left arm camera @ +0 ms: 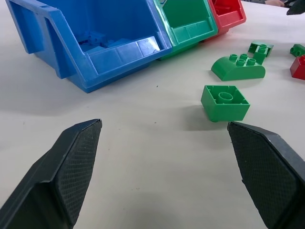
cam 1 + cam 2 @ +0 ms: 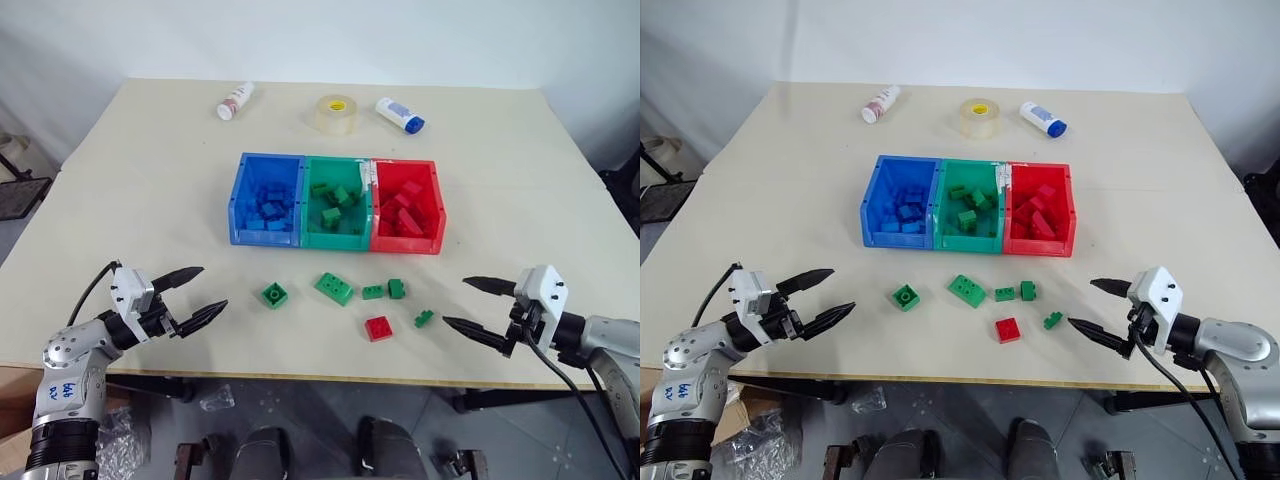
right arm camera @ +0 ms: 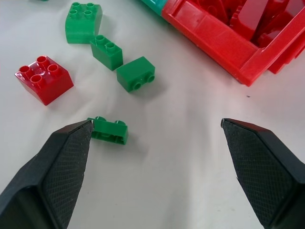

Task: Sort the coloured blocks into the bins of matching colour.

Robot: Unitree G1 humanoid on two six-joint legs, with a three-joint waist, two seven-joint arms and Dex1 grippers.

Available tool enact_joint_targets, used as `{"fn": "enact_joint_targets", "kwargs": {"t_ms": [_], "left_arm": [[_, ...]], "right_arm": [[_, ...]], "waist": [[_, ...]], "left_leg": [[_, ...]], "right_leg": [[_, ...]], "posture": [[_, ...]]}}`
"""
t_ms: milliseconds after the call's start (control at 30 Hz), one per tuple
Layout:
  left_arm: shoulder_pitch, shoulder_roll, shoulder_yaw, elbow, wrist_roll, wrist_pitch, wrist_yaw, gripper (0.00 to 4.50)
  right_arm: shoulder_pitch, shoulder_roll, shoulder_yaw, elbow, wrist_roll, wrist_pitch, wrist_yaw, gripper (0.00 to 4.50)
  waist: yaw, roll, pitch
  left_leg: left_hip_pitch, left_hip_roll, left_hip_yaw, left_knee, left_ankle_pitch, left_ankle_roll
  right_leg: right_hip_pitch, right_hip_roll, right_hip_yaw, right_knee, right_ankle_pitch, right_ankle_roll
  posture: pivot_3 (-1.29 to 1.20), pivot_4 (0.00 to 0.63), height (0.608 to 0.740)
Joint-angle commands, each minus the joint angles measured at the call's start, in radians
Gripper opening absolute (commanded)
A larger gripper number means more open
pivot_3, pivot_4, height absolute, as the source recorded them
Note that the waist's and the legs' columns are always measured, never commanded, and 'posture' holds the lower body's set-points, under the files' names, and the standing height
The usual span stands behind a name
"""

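Observation:
Three joined bins stand mid-table: blue [image 2: 262, 237], green [image 2: 335, 241] and red [image 2: 405, 244], each holding several blocks of its own colour. In front of them lie loose blocks: a green square one [image 2: 274, 295], a larger curved green one [image 2: 333, 289], two small green ones [image 2: 372, 292] [image 2: 396, 288], a tiny green one [image 2: 424, 318] and a red square [image 2: 378, 327]. My left gripper [image 2: 212, 288] hovers open left of the green square [image 1: 225, 101], holding nothing. On the right, my right gripper [image 2: 456, 302] is open and empty, with the tiny green block [image 3: 109, 131] near one fingertip.
At the back of the table stand a roll of clear tape [image 2: 336, 113], a white bottle with a red label [image 2: 235, 101] and a white bottle with a blue cap [image 2: 400, 115]. The table's front edge [image 2: 320, 378] runs just below both grippers.

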Motion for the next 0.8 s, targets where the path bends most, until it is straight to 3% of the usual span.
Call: {"fn": "enact_joint_targets", "kwargs": {"t_ms": [33,267,600,800], "left_arm": [[-0.012,0.005,-0.002,0.000,-0.015,0.002,-0.019,4.48],[-0.043,0.004,-0.008,0.013,-0.003,0.053,0.026,4.48],[-0.090,0.009,-0.041,0.074,0.017,0.025,-0.025,4.48],[-0.106,0.003,-0.041,0.078,0.018,0.018,-0.042,4.48]], "right_arm": [[-0.009,0.005,-0.019,-0.010,0.001,-0.009,-0.018,4.50],[-0.018,-0.034,-0.005,-0.004,-0.030,0.057,-0.038,4.50],[0.184,-0.163,-0.150,-0.036,-0.017,0.092,0.071,4.50],[0.161,-0.159,-0.103,-0.125,-0.002,0.140,0.061,4.50]], "waist": [[0.000,0.000,0.000],[0.000,0.000,0.000],[0.024,0.000,0.000],[0.019,0.000,0.000]], "left_leg": [[0.000,0.000,0.000,0.000,0.000,0.000],[0.000,0.000,0.000,0.000,0.000,0.000],[0.000,0.000,0.001,0.000,0.000,0.000],[0.001,0.000,0.001,0.001,0.000,0.000]], "right_leg": [[0.000,0.000,0.000,0.000,0.000,0.000],[0.000,0.000,0.000,0.000,0.000,0.000],[0.000,0.000,0.000,0.000,0.000,0.000],[0.000,0.000,0.000,0.000,0.000,0.000]], "posture": [[0.00,0.150,0.740],[0.00,0.150,0.740],[0.00,0.150,0.740],[0.00,0.150,0.740]]}}
